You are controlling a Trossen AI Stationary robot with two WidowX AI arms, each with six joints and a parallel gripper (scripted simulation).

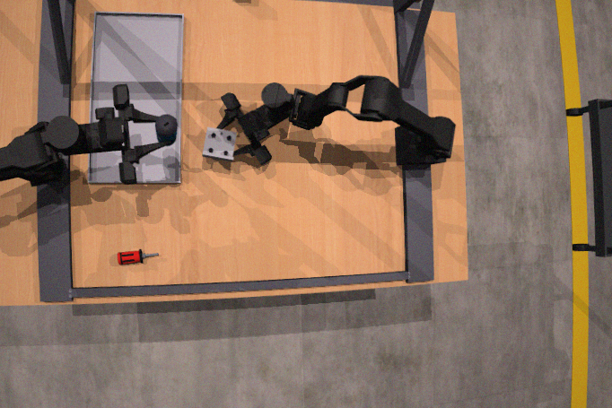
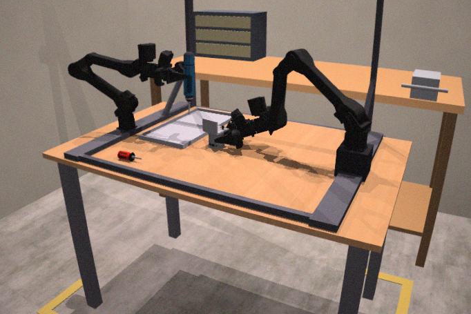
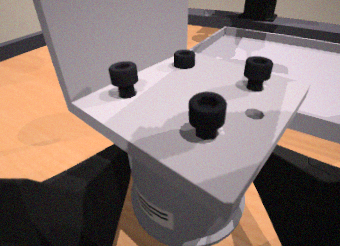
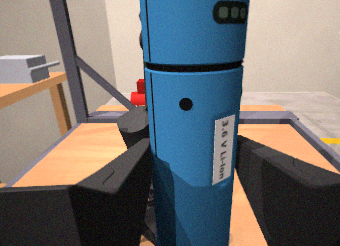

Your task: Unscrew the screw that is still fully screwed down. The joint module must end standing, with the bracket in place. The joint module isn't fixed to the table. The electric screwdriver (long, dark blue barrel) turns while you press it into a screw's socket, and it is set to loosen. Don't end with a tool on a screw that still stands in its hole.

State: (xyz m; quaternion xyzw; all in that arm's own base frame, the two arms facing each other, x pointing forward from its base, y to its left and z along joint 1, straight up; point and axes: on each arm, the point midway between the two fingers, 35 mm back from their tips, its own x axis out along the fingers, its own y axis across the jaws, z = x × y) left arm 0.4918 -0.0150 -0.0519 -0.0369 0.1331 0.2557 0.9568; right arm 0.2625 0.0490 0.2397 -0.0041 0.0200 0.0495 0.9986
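The joint module stands upright on the table with its grey bracket on top. In the left wrist view three black screws stand raised, and one at the far edge sits low against the plate. My left gripper is shut on the module's round body, with a finger on each side. My right gripper is shut on the dark blue electric screwdriver. It holds the screwdriver upright, high above the grey tray, to the left of the module.
A small red-handled screwdriver lies near the front left corner of the table. A dark frame borders the work area, with upright posts at the back. A drawer cabinet stands on the rear bench.
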